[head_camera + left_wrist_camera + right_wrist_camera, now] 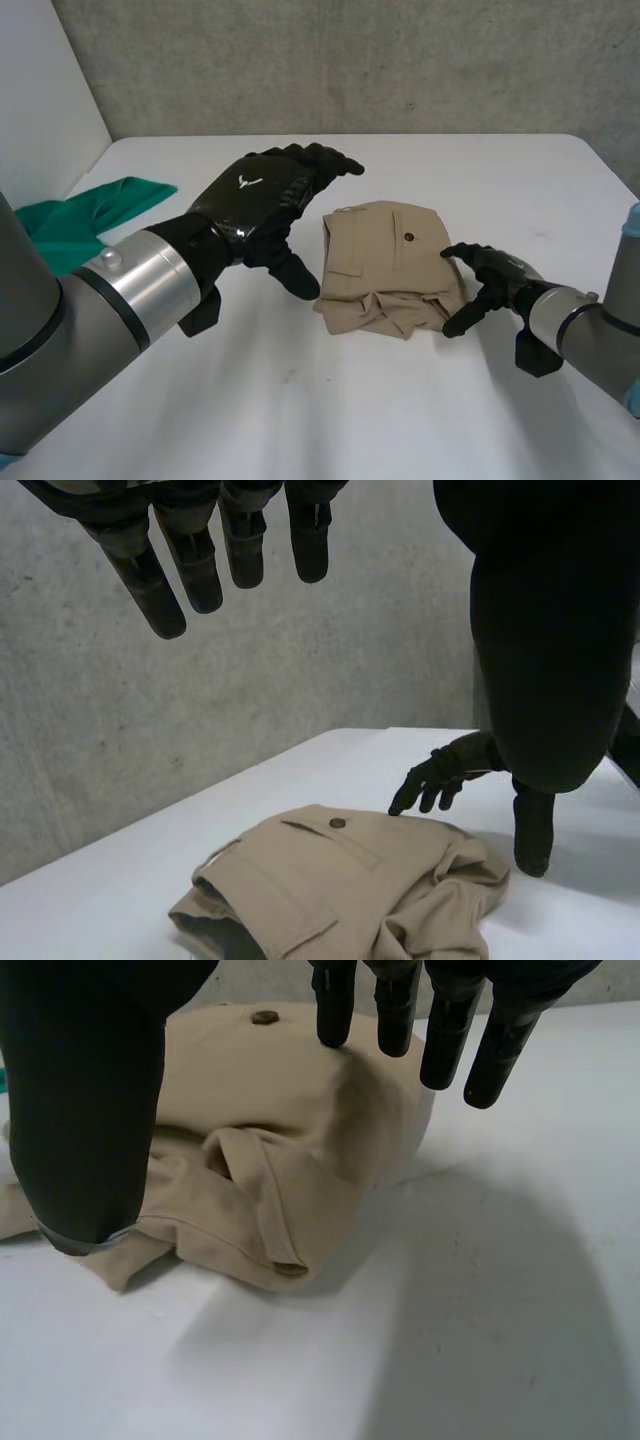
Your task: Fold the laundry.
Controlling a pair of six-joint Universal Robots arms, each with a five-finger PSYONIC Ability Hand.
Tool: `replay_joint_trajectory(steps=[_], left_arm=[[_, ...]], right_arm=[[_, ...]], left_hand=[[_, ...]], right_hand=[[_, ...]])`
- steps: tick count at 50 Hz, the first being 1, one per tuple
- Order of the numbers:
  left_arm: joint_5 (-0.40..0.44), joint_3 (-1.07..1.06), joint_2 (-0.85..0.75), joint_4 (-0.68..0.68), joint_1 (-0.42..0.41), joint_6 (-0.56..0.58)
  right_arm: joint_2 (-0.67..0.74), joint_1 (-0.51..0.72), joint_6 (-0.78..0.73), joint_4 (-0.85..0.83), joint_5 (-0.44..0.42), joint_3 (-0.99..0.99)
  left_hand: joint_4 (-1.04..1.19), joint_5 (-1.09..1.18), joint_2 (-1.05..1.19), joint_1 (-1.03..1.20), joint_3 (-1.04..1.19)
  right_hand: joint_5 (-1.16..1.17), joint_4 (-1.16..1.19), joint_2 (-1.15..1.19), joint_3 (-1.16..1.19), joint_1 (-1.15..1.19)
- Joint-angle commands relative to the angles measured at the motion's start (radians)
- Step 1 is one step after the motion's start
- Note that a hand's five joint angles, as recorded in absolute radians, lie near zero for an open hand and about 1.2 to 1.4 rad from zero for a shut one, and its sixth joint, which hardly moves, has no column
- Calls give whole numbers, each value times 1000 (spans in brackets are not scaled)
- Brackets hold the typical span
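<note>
Open right hand (497, 280) touched the folded khaki garment (385, 250) at the table (300, 400) middle, left hand (260, 195) hovering open; even pressing should flatten it.

green cloth (90, 215): partly behind left arm | khaki shorts (290, 1130): part behind right robot hand (90, 1110) thumb

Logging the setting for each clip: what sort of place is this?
Probably a lab or test cell: plain white table, bare concrete wall behind it, a robot arm by folded tan shorts.
</note>
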Motion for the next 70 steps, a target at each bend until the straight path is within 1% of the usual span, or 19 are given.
replay_joint_trajectory(steps=[1,10,18,21,22,25,26,29,35,43,47,49,51,52,59,62,63,67,70], left_arm=[[-5,-24,-13,34,2,3],[-5,-35,-13,51,2,3],[-5,-38,-21,51,2,3],[-5,-41,-21,51,2,3],[-5,-42,-21,51,2,3],[-5,-45,-21,53,2,3],[-5,-45,-21,53,2,3],[-5,-45,-21,54,2,3],[-5,-36,-21,54,2,2],[-8,-15,-36,65,2,2],[-9,-7,-47,68,0,2],[-9,1,-55,68,0,2],[-11,4,-61,68,-2,2],[-11,7,-68,68,-2,0],[-11,13,-87,68,-6,2],[-11,15,-94,68,-8,2],[-12,15,-96,67,-8,2],[-12,16,-101,68,-8,2],[-12,16,-108,68,-9,0]], right_arm=[[81,8,24,-60,31,-47],[133,60,49,-83,56,-93],[171,96,100,-97,57,-136],[190,114,101,-100,62,-154],[201,119,101,-103,73,-163],[213,119,100,-114,100,-174],[216,120,92,-121,117,-180],[216,120,89,-131,134,-193],[231,119,43,-132,130,-275],[303,100,-103,-105,122,-487],[383,43,-135,-31,113,-651],[447,13,-140,24,114,-766],[490,-3,-141,58,119,-843],[535,-27,-140,96,122,-930],[694,-162,-147,214,159,-1228],[728,-220,-160,236,163,-1291],[742,-261,-169,245,165,-1320],[765,-340,-181,241,166,-1369],[782,-377,-195,238,154,-1394]], left_hand=[[-35,-45,-30,-48,-44],[-35,-45,-30,-48,-44],[-35,-45,-30,-48,-44],[-35,-45,-30,-48,-44],[-36,-45,-31,-49,-45],[-35,-45,-30,-48,-44],[-36,-45,-31,-49,-45],[-36,-45,-31,-49,-45],[-36,-45,-31,-49,-45],[-36,-45,-31,-49,-45],[-36,-45,-31,-49,-45],[-36,-45,-31,-49,-45],[-36,-45,-31,-49,-45],[-36,-45,-31,-49,-45],[-36,-45,-31,-49,-45],[-36,-45,-31,-49,-45],[-36,-45,-31,-49,-45],[-36,-45,-31,-49,-45],[-35,-45,-30,-48,-44]], right_hand=[[-45,-34,-22,-18,58],[2,13,25,29,105],[219,230,242,246,322],[354,365,377,381,456],[511,522,534,538,614],[738,749,761,765,841],[925,936,948,952,1028],[1137,1149,1160,1165,1240],[1155,1166,1178,1182,1257],[1155,1166,1178,1182,1257],[1155,1166,1178,1182,1257],[1155,1166,1178,1182,1257],[1155,1166,1178,1182,1257],[1155,1166,1178,1182,1257],[1155,1166,1178,1182,1257],[1155,1166,1178,1182,1257],[1155,1166,1178,1182,1257],[1155,1166,1178,1182,1257],[1155,1166,1178,1182,1257]])
